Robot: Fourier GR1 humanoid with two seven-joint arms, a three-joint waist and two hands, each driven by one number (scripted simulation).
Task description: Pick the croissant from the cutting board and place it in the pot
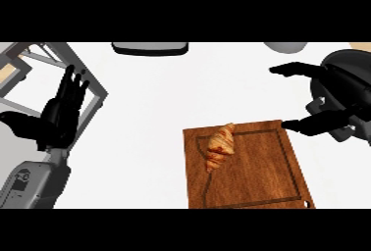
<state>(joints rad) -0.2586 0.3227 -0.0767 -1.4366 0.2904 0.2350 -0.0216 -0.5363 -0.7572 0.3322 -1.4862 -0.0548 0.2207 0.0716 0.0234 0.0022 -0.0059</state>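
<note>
Wooden cutting board (250, 169), bottom edge cut off from your view.
Golden-brown croissant (220, 145) lies there; right hand (330, 105) spread off to the right, left hand (62, 110) straight-fingered, resting.

White counter (167, 98) fills the view, evenly lit. At the far edge sits a grey object (150, 48), another pale one (286, 46) top right. On the left, a grey frame (87, 73) crosses tan floor (9, 73).
</note>
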